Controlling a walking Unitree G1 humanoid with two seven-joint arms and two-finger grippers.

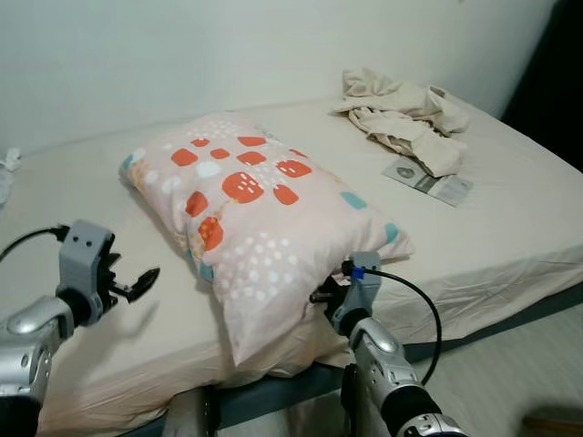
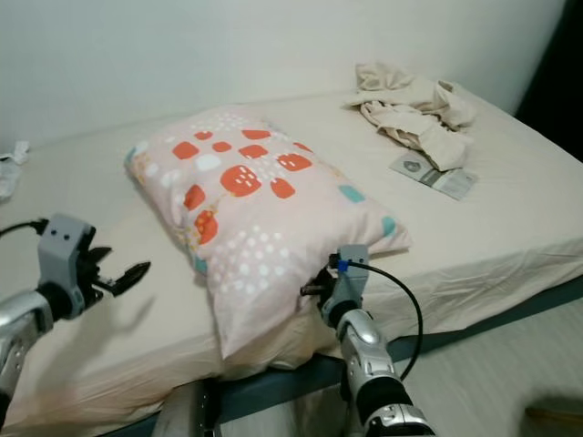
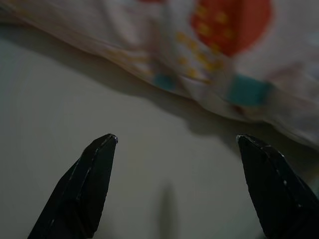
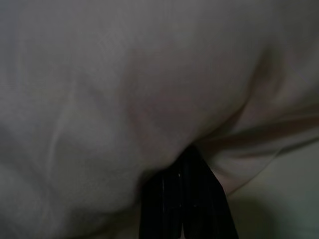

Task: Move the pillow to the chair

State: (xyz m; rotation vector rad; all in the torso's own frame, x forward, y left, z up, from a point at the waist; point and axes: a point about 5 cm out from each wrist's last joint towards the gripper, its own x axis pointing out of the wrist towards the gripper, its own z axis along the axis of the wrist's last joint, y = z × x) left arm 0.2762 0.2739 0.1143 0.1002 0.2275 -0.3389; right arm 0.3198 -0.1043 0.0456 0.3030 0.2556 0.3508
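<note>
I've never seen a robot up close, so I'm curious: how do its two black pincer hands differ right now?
The left tool has its fingers spread open; the right tool has them pressed together. The left tool hangs above the bare bedsheet, short of the pillow; the right tool is pushed into the pillow's near edge, the fabric bunched around its tips. Both are at the bed's near side, pointing towards the pillow.

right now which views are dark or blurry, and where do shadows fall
Eye views: evenly lit, fairly sharp; the left gripper casts a soft shadow on the bed. Left wrist view: dim, pillow blurred, shadow beneath it. Right wrist view: darkest, right gripper pressed into murky pillow fabric.
</note>
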